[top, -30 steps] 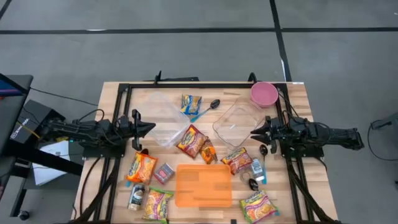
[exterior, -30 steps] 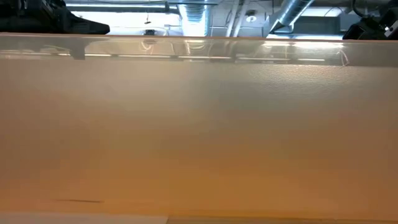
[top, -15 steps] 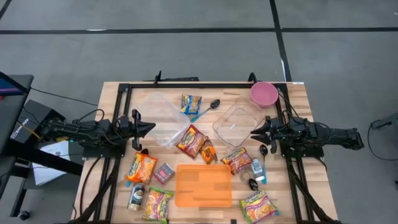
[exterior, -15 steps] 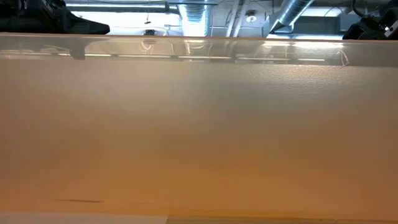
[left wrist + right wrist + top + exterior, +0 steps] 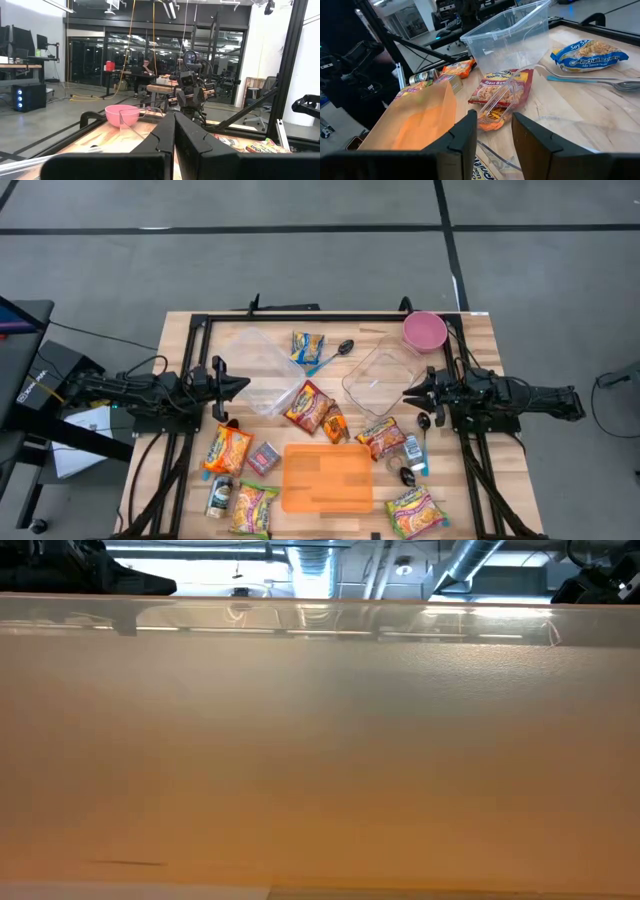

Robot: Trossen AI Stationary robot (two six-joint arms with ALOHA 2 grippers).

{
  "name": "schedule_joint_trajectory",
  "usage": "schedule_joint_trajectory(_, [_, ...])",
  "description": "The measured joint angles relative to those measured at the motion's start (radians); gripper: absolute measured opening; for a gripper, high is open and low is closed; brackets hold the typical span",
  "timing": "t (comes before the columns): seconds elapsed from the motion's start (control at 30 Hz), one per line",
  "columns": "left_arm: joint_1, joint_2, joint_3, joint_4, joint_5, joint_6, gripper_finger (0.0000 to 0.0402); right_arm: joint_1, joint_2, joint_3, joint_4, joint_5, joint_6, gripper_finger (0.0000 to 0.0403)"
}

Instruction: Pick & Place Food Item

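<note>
High view shows me both arms parked at the table's sides. My left gripper sits with fingers pressed together, holding nothing, beside a clear container. My right gripper has its fingers parted and empty, just beside a second clear tub. Between them lies a red noodle packet, with more packets scattered nearer, around an orange lid. Far right stands a pink bowl.
</note>
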State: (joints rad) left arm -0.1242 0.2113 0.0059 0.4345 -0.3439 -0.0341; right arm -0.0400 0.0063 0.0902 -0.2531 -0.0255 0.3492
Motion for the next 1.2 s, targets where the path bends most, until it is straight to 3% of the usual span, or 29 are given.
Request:
schedule_joint_trajectory(0.5, [0.0, 0.0, 0.0, 0.001, 0.0, -0.006, 0.0002, 0.0, 0.0, 0.0, 0.0, 0.0, 0.0, 0.0116])
schedule_joint_trajectory(0.57, [0.0, 0.0, 0.0, 0.009, 0.001, -0.077, 0.0002, 0.0, 0.0, 0.0, 0.0, 0.0, 0.0, 0.0116])
schedule_joint_trajectory(0.73, [0.001, 0.001, 0.0, 0.124, 0.0, -0.497, 0.0002, 0.0, 0.0, 0.0, 0.0, 0.0, 0.0, 0.0116])
schedule_joint_trajectory(0.87, [0.001, 0.002, 0.0, 0.134, 0.001, -0.697, 0.0002, 0.0, 0.0, 0.0, 0.0, 0.0, 0.0, 0.0116])
schedule_joint_trajectory(1.2, [0.001, 0.002, 0.0, 0.158, -0.055, -0.748, 0.0002, 0.0, 0.0, 0.0, 0.0, 0.0, 0.0, 0.0116])
